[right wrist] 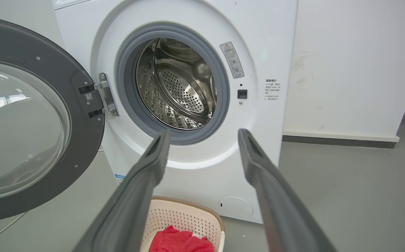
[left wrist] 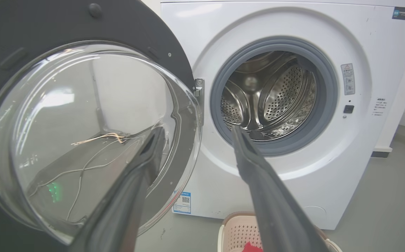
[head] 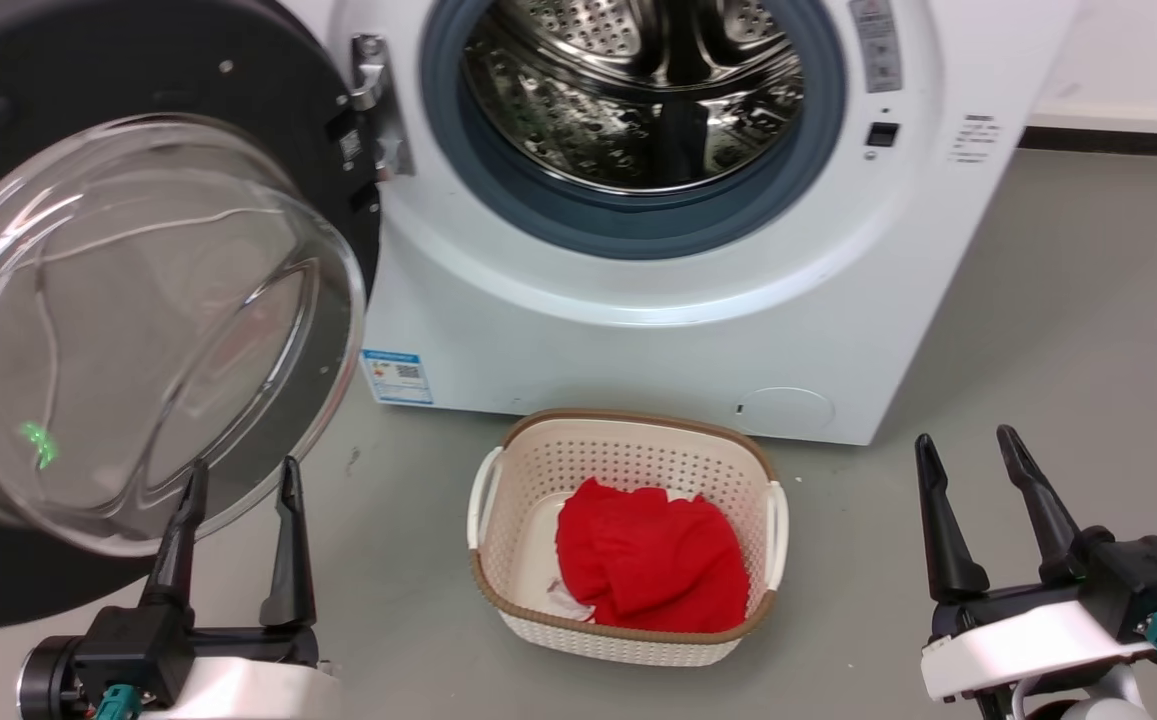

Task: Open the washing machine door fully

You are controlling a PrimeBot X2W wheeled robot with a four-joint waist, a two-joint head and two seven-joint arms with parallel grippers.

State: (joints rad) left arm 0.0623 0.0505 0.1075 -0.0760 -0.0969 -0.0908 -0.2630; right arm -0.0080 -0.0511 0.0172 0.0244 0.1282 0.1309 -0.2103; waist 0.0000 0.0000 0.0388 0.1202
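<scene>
The washing machine door [head: 138, 320], a glossy black disc with a bulging clear glass bowl, stands swung wide at nine o'clock of the washing machine [head: 638, 330]. The left gripper [head: 243, 475] and right gripper [head: 968, 437] are both spread, empty.

A smooth grey floor [head: 1088, 330] runs to the far right, where it meets a white wall [right wrist: 346, 63] along a dark skirting strip [right wrist: 339, 141]. The wall carries faint scuff marks [right wrist: 300, 64]. On the floor near the middle stands a cream perforated basket [head: 628, 640] with a brown rim, holding red cloth [head: 648, 570]. The light is soft and even.
</scene>
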